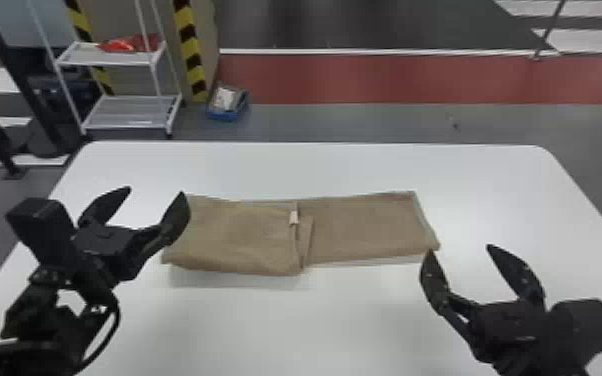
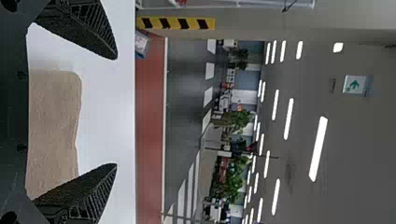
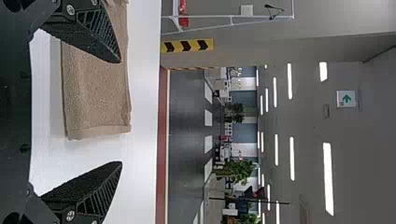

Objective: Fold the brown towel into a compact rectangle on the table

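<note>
Across the white desk (image 1: 275, 330) lies the brown towel (image 1: 365, 230), its left half apparently thicker; left hand (image 1: 155, 191) and right hand (image 1: 460, 249) gape empty. A shallow right-end pinch might drag one layer, skewing the fold.
</note>
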You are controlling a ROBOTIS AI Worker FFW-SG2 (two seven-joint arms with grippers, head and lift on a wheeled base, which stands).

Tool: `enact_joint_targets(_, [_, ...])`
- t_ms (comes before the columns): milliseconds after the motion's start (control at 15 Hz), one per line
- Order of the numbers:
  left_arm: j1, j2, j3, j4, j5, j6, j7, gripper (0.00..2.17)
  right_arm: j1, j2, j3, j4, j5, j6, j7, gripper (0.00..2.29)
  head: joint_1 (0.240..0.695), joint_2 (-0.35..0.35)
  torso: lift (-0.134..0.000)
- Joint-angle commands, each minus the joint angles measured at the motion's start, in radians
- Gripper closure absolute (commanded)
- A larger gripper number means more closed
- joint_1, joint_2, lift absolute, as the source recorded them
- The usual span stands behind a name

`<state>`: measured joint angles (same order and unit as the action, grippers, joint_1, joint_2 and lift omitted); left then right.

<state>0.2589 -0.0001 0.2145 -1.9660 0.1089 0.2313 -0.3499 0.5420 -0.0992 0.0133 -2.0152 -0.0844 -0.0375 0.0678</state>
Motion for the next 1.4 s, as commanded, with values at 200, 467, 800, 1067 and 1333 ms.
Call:
enact_joint_targets(200, [0.125, -0.003, 0.029, 0.104, 0.015, -0.278, 0.049, 0.07, -0.024, -0.011, 0.036, 0.01, 0.003, 0.0, 0.0, 0.11, 0.695, 0.105, -0.123])
enact_joint_targets(467, [0.166, -0.003, 0.036, 0.111, 0.02, -0.312, 0.063, 0.07, -0.03, -0.014, 0.056, 0.013, 0.008, 0.0, -0.002, 0.11, 0.695, 0.146, -0.123])
enact_joint_targets(800, [0.188, -0.003, 0.025, 0.11, 0.02, -0.321, 0.071, 0.08, -0.067, -0.013, 0.071, 0.029, 0.009, 0.0, -0.003, 0.11, 0.695, 0.16, -0.123])
enact_joint_targets(1067, [0.197, -0.003, 0.026, 0.107, 0.02, -0.318, 0.071, 0.08, -0.18, -0.008, 0.136, 0.058, 0.014, 0.141, -0.003, 0.11, 0.695, 0.169, -0.123])
enact_joint_targets(1333, [0.2, -0.003, 0.026, 0.102, 0.02, -0.318, 0.063, 0.08, -0.327, -0.011, 0.234, 0.121, 0.103, 0.295, 0.013, 0.12, 0.695, 0.218, -0.123])
